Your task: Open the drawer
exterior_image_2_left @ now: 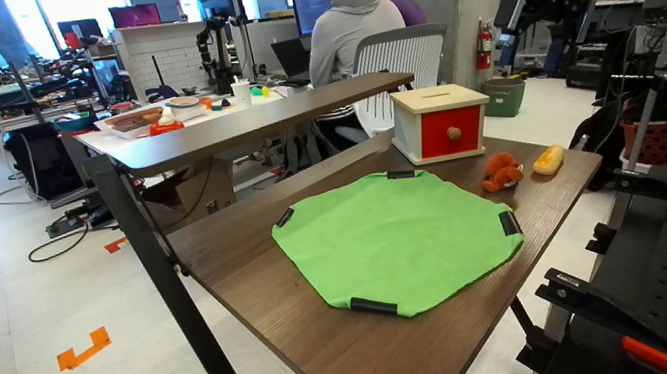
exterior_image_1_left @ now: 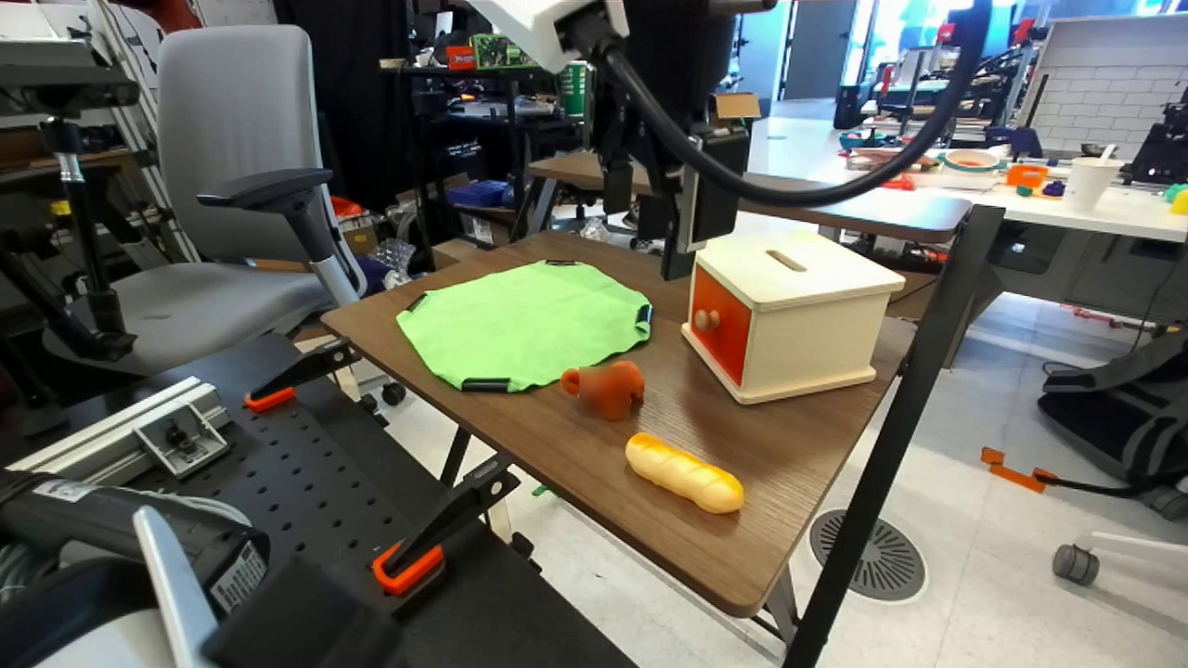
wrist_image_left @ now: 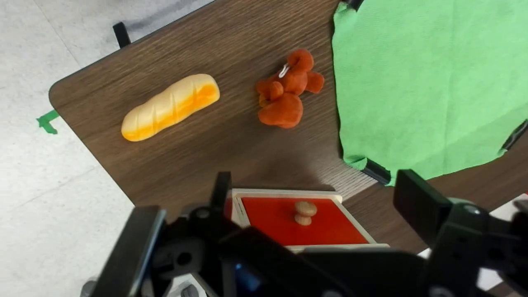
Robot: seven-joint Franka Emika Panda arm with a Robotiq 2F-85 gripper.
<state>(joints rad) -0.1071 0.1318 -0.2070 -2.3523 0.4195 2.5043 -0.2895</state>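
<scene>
The orange-red drawer front (exterior_image_1_left: 729,345) sits flush in the small light wooden box (exterior_image_1_left: 812,351), so the drawer is closed. It also shows in an exterior view (exterior_image_2_left: 434,131) and in the wrist view (wrist_image_left: 270,216). A round wooden knob (wrist_image_left: 305,212) sticks out from its middle and shows in both exterior views (exterior_image_1_left: 707,320) (exterior_image_2_left: 453,133). My gripper (wrist_image_left: 315,183) is open and empty, its fingers wide apart. It hangs above the tabletop near the box (exterior_image_1_left: 650,227), apart from the knob. In the wrist view the gripper hides part of the box.
A green cloth (exterior_image_1_left: 529,325) with black clips lies on the brown table (exterior_image_2_left: 240,275). An orange plush toy (wrist_image_left: 284,97) and a yellow bread-like toy (wrist_image_left: 171,107) lie in front of the box. A black table post (exterior_image_1_left: 882,464) stands close to the box.
</scene>
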